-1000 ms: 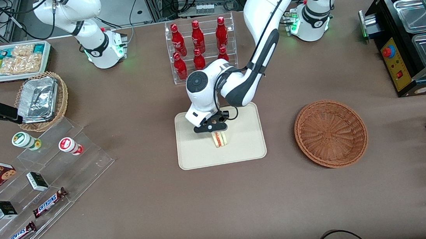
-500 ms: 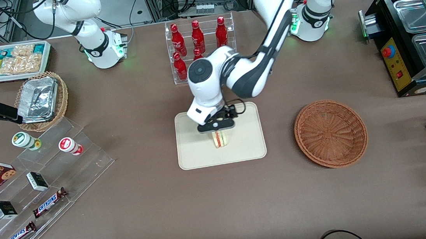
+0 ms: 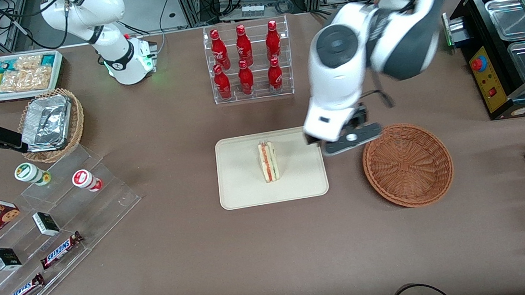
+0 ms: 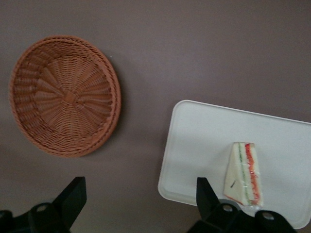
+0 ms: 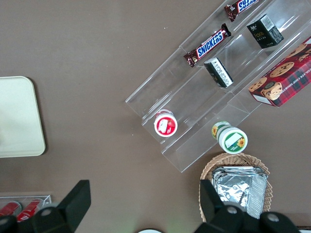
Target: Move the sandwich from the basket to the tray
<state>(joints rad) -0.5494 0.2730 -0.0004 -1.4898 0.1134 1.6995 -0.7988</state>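
Observation:
The sandwich [image 3: 268, 161], a white wedge with red and green filling, stands on edge near the middle of the cream tray [image 3: 238, 195]. The reddish-brown basket [image 3: 407, 165] sits beside the tray toward the working arm's end and has nothing in it. My gripper [image 3: 351, 141] hangs high above the table between the tray's edge and the basket. It is open and holds nothing. The left wrist view looks down on the basket [image 4: 65, 94], the tray [image 4: 204, 136] and the sandwich [image 4: 244, 172], with the gripper [image 4: 139, 190] spread wide over bare table.
A clear rack of red bottles [image 3: 247, 62] stands farther from the front camera than the tray. A black food warmer [image 3: 504, 52] is at the working arm's end. Acrylic snack steps [image 3: 56, 210], a tan basket of foil trays [image 3: 50, 122] and a white bin [image 3: 19, 74] lie toward the parked arm's end.
The gripper let go of the sandwich on the tray, rose, and swung away toward the basket. The sandwich stays on the tray, now fully in view.

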